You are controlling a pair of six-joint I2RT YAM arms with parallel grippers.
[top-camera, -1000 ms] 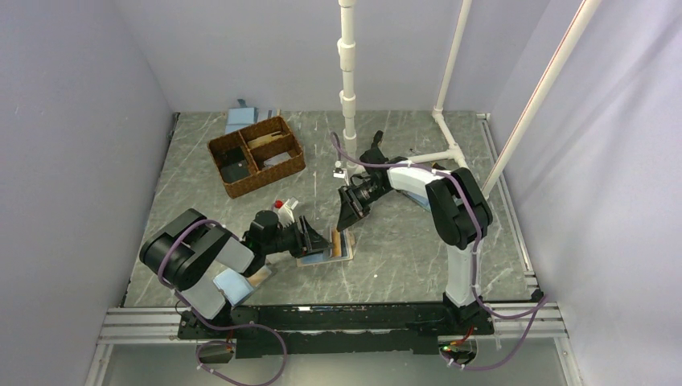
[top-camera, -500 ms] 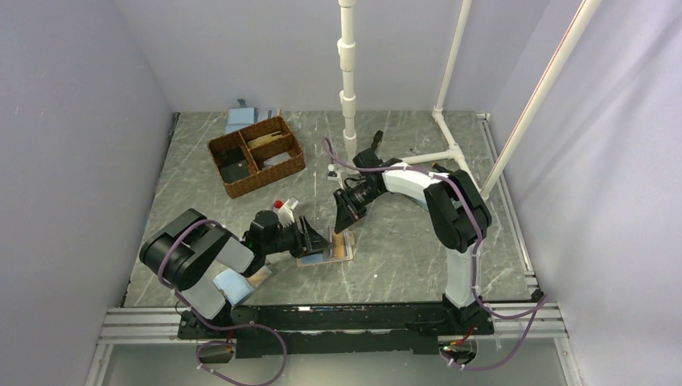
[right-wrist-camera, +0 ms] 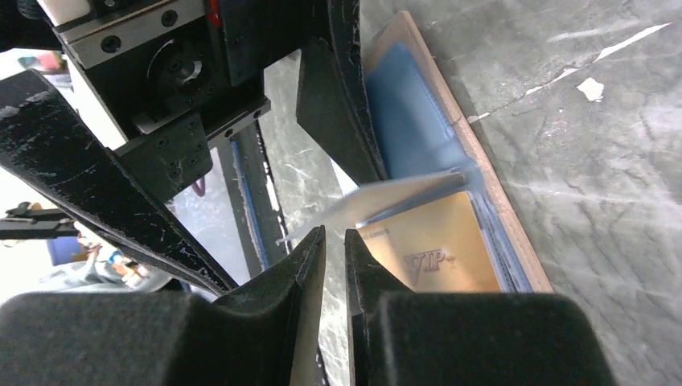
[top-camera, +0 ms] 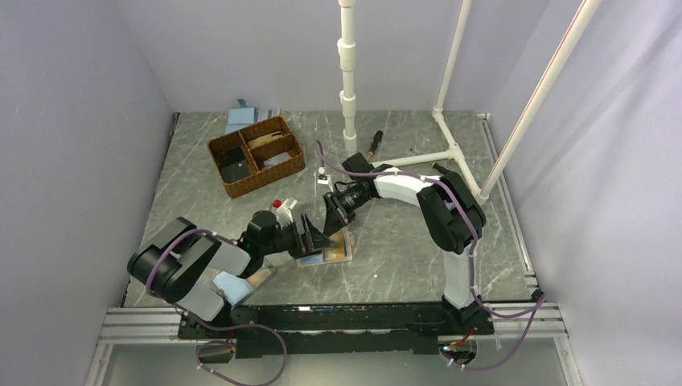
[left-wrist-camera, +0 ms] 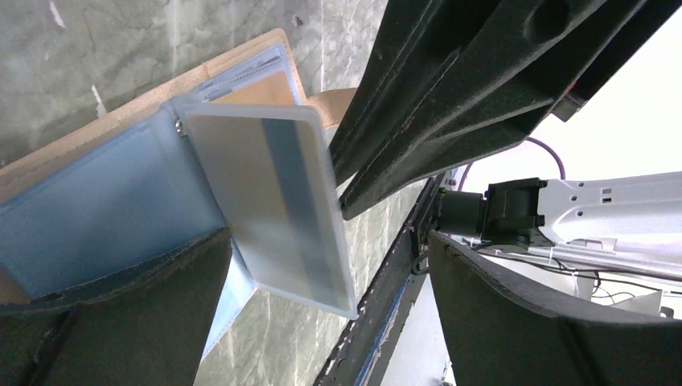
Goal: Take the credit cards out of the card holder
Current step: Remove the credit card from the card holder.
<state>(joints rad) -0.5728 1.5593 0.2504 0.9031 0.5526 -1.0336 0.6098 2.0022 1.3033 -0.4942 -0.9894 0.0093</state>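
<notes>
Obs. Card holder (top-camera: 338, 251), a flat light-blue bi-fold with pale tan edging, lies opened on the desk (top-camera: 402, 241) near the front edge, between the tips of the two arms.

Left jaws: spread wide, gripping nothing. One left finger (left-wrist-camera: 121, 305) lies over the holder's blue panel, seemingly pinning it flat.

Right jaws: drawn to a narrow slit, tips at the free edge of a translucent plastic sleeve leaf (left-wrist-camera: 314, 273). The leaf stands lifted off the holder, hinged at the fold. Cannot tell whether it is pinched or only touched. A pale card with a grey stripe (left-wrist-camera: 241, 185) shows inside the leaf.

A gold card marked "VIP" (right-wrist-camera: 426, 253) sits in the other panel's pocket, under the lifted leaf.

Progress (judgement): early. The holder is open and a leaf is raised, but no card lies free on the desk, and at least two cards are not yet out. Left to do: slide each card from its sleeve.

Surroundings: grey marbled desk with white veining. Pale lavender walls (top-camera: 80, 121) on three sides. White plastic pipes (top-camera: 347, 72) at the back. Brown wicker compartment basket (top-camera: 269, 181) at back left, well apart from the holder.
</notes>
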